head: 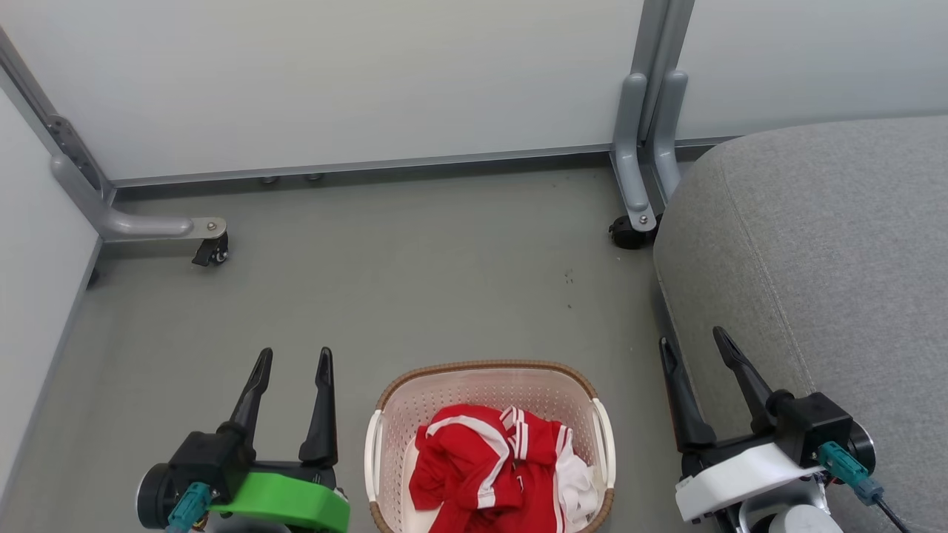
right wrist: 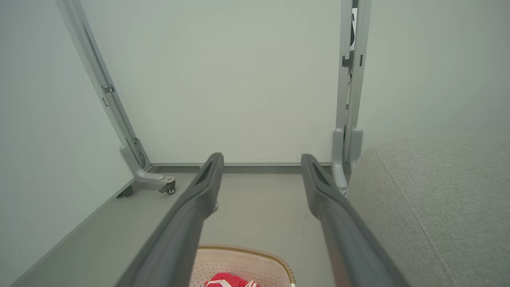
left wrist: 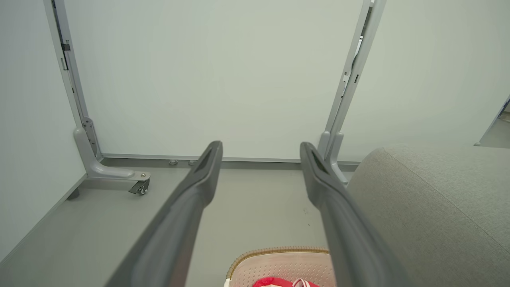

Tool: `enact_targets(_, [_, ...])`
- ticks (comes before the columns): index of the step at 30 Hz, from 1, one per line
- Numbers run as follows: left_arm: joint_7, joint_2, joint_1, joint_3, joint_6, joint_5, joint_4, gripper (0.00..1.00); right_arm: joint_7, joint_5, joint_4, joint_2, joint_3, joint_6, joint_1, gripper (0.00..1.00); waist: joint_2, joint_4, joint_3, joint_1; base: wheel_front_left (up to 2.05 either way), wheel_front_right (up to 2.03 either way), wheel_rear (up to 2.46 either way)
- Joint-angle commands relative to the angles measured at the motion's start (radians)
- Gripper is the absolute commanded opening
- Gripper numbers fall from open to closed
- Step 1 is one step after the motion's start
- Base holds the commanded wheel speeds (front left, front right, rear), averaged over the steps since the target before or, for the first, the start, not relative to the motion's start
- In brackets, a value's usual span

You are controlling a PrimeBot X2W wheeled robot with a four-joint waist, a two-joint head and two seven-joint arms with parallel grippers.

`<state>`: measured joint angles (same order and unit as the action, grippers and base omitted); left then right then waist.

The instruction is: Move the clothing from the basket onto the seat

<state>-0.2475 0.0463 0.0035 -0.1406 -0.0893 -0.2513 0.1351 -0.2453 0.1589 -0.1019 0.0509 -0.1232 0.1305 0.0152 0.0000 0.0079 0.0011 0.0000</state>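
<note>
Left gripper (head: 295,354) released, fingers spread, empty, over the floor (head: 415,259) just left of the basket (head: 489,366). Right gripper (head: 692,337) likewise spread and empty, at the near edge of the seat (head: 829,259), right of the basket. Clothing (head: 481,463) heaped inside the basket. The head view gives the whole red-and-white pile; wrist views catch the far rim and a red sliver, plus taller wall panels (left wrist: 223,79).

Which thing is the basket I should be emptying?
Find the large grey seat at the robot's right. On the floor just left of it stands the basket. It alone is cream perforated plastic with a brown woven-look rim, holding red clothing.
</note>
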Motion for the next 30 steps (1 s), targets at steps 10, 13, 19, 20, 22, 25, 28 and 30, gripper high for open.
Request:
enact_targets(10, [-0.019,0.007,0.01,-0.013,0.003,0.059,0.0,1.0,-0.021,-0.069,0.007,0.004,-0.008,0.0,0.015,1.0,0.0,0.001,0.002,0.0,0.0,0.0,0.0])
enact_targets(13, [-0.019,0.007,0.01,-0.014,0.003,0.056,0.001,1.0,-0.021,-0.068,0.009,0.003,-0.008,0.0,0.015,1.0,0.0,0.001,0.002,0.0,0.0,0.0,0.0])
enact_targets(19, [-0.019,0.007,0.009,-0.017,0.003,0.051,0.004,1.0,-0.021,-0.066,0.008,0.005,-0.01,0.0,0.016,1.0,0.0,0.002,0.003,0.0,0.0,0.0,0.0])
enact_targets(20, [-0.019,0.007,0.009,-0.017,0.002,0.051,0.005,1.0,-0.021,-0.065,0.007,0.005,-0.011,0.0,0.016,1.0,0.0,0.002,0.003,0.0,0.0,0.0,0.0])
enact_targets(22, [-0.019,0.007,0.009,-0.018,0.002,0.05,0.006,1.0,-0.021,-0.063,0.007,0.006,-0.012,0.0,0.016,1.0,0.0,0.002,0.003,0.0,0.0,0.0,0.0])
enact_targets(25, [-0.019,0.007,0.008,-0.019,0.002,0.05,0.006,1.0,-0.021,-0.064,0.009,0.006,-0.013,0.0,0.016,1.0,0.0,0.002,0.004,0.0,0.0,0.0,0.0])
enact_targets(28, [-0.019,0.007,0.008,-0.02,0.001,0.051,0.008,1.0,-0.021,-0.064,0.01,0.006,-0.013,0.0,0.015,1.0,0.0,0.002,0.006,0.0,0.0,0.0,0.0])
enact_targets(30, [-0.019,0.007,0.006,-0.021,0.001,0.053,0.008,1.0,-0.021,-0.064,0.01,0.005,-0.012,0.0,0.013,1.0,0.0,0.003,0.008,0.0,0.0,0.0,0.0])
